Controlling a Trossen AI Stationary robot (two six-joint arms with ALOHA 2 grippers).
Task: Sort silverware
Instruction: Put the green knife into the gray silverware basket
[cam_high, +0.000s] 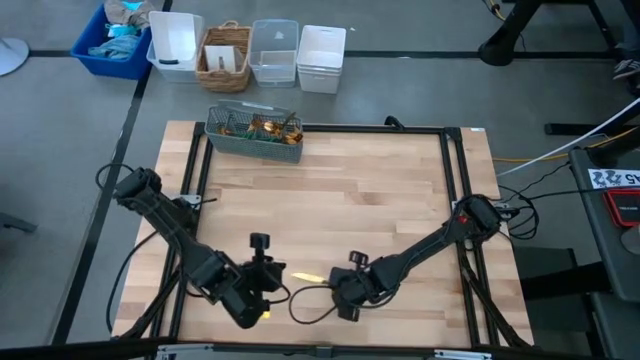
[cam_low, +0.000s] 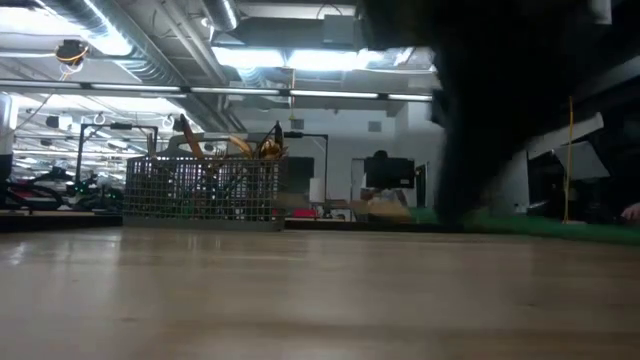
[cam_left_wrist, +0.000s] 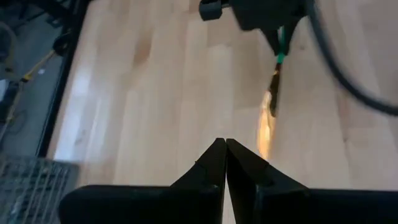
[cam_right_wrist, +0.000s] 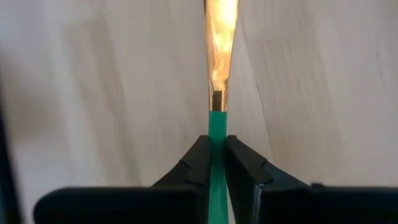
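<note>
1. The right arm reaches low over the wooden table's (cam_high: 400, 200) near edge; the right gripper (cam_right_wrist: 217, 152) is clamped on a knife's (cam_right_wrist: 219, 56) teal handle.
2. The gold blade sticks out past the fingertips toward the left gripper (cam_left_wrist: 225, 149), which hovers close by, fingers pressed together and empty.
3. More silverware (cam_high: 262, 127) stands in a grey mesh caddy (cam_high: 252, 146) at the far edge.
</note>
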